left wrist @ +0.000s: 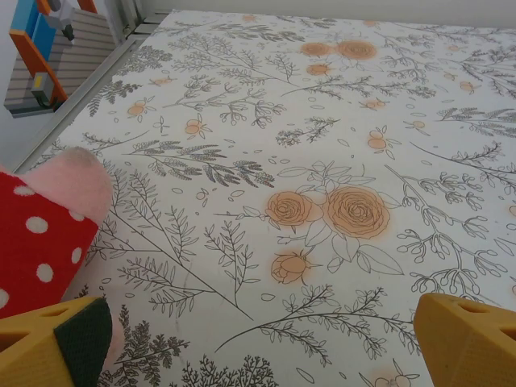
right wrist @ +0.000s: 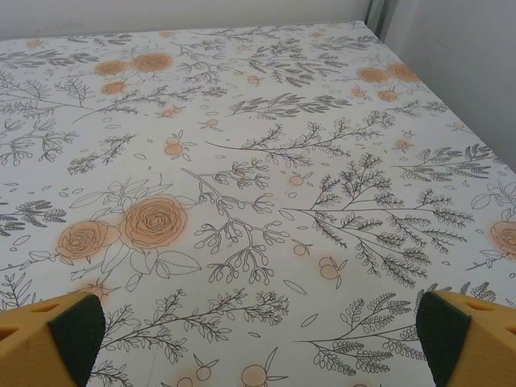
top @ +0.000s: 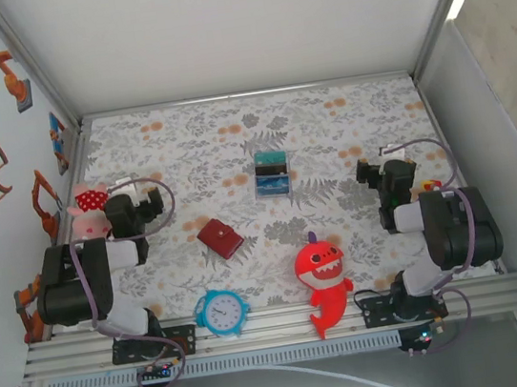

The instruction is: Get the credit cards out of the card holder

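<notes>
Clear card holder (top: 220, 238), one; credit cards (top: 271, 174), three visible

Both arms are folded back above their bases with elbows bent outward, the left gripper (top: 154, 206) and the right gripper (top: 369, 174) hanging low and pointing toward the far side, each with its yellow fingers (right wrist: 48, 347) spread wide, gripping nothing.

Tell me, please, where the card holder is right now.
In the top view, the card holder lies on the table, near the centre, between the two grippers, with the credit cards in it.
</notes>
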